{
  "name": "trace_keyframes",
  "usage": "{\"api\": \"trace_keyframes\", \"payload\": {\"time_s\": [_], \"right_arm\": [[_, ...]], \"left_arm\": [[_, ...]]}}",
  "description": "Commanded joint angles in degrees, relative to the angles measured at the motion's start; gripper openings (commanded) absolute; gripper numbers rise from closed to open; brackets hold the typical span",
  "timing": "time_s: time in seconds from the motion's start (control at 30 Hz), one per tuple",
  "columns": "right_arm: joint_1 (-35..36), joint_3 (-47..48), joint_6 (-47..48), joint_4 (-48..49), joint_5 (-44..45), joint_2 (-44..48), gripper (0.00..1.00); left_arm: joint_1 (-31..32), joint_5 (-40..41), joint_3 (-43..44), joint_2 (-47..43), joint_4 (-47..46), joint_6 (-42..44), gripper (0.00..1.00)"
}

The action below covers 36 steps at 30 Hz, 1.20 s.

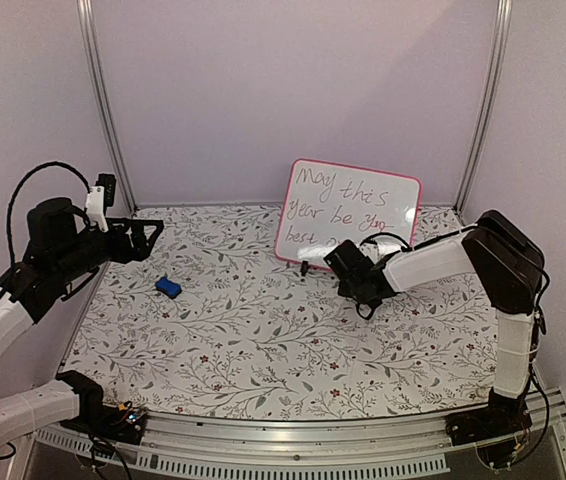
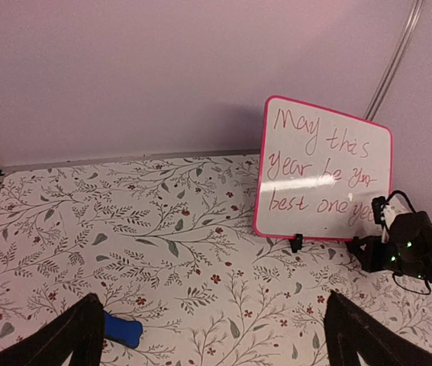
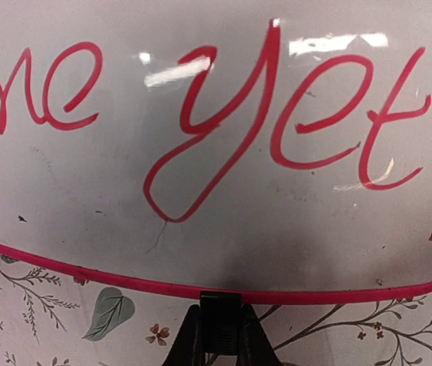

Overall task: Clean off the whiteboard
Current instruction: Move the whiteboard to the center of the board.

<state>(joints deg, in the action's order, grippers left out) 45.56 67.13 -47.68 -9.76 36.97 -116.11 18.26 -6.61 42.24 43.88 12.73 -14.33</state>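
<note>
The whiteboard (image 1: 348, 205) stands upright on its black feet at the back of the floral surface (image 1: 263, 340), right of centre, bearing red handwriting across its full face. The right gripper (image 3: 220, 313) has its fingers nearly together, with one of the board's black feet between them, and points at the board's lower pink frame near the right corner. The left gripper (image 1: 148, 240) is raised over the left side of the surface with its fingers spread wide, holding nothing. A small blue eraser (image 1: 168, 287) lies just beside and below it, well apart from the board.

Top view overhead, left wrist far, right wrist close (whiteboard (image 1: 348, 212) shared)
</note>
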Motion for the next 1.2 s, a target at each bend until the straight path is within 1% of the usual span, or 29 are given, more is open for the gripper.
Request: {"api": "trace_keyframes", "payload": {"time_s": [0.0, 0.43, 1.17], "right_arm": [[3.48, 1.69, 0.47, 2.16, -7.69, -2.13, 0.00], [6.27, 2.63, 1.42, 3.98, -8.83, -3.69, 0.00], [7.94, -1.18, 7.27, 13.00, -13.72, -3.00, 0.00]], "left_arm": [[0.62, 0.10, -0.58, -0.47, -0.56, 0.86, 1.00], [0.56, 0.01, -0.67, -0.90, -0.59, 0.72, 1.00], [0.63, -0.05, -0.67, -1.01, -0.61, 0.71, 1.00]]}}
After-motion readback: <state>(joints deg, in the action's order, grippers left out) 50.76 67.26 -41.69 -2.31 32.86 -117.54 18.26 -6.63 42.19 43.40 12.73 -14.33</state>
